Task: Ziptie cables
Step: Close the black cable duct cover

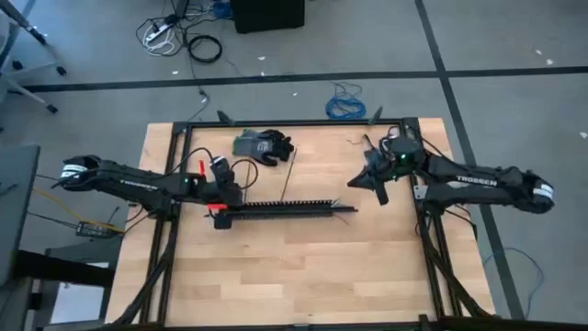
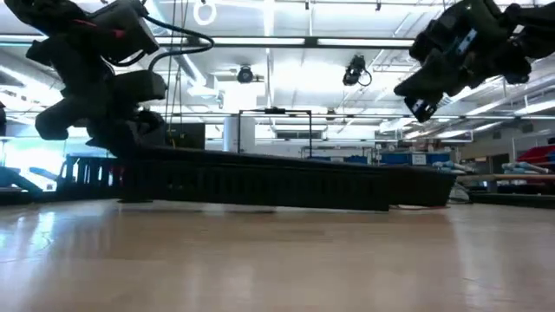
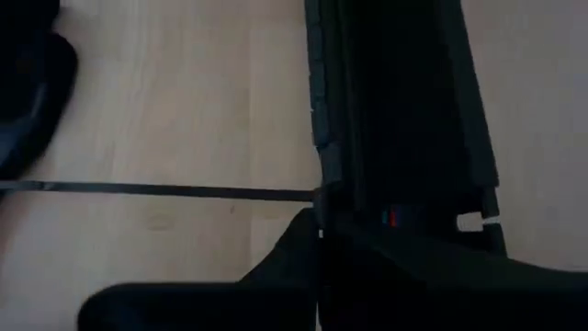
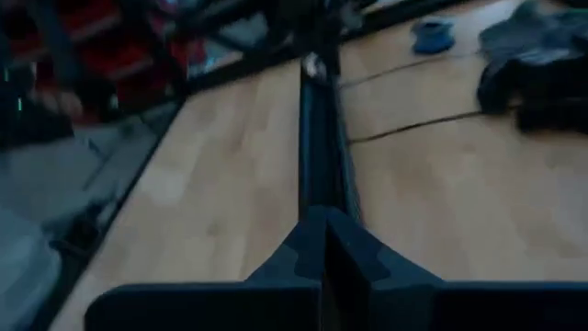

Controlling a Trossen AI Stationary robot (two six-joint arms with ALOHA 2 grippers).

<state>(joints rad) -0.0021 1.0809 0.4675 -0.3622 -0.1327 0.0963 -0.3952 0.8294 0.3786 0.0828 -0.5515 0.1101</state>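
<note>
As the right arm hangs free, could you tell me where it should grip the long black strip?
The long black strip by its right end, from above, across its width: it lies flat, the left gripper at its other end.

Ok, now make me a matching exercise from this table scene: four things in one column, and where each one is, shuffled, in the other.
Things:
1. long black toothed strip
2. dark gloves
3. blue coiled cable
4. right gripper

Places:
A. on the table, near its far edge
B. raised above the table, by the strip's right end
C. lying across the table's middle, between the two arms
D. on the floor, beyond the table

Pairs: 1-C, 2-A, 3-D, 4-B
</note>
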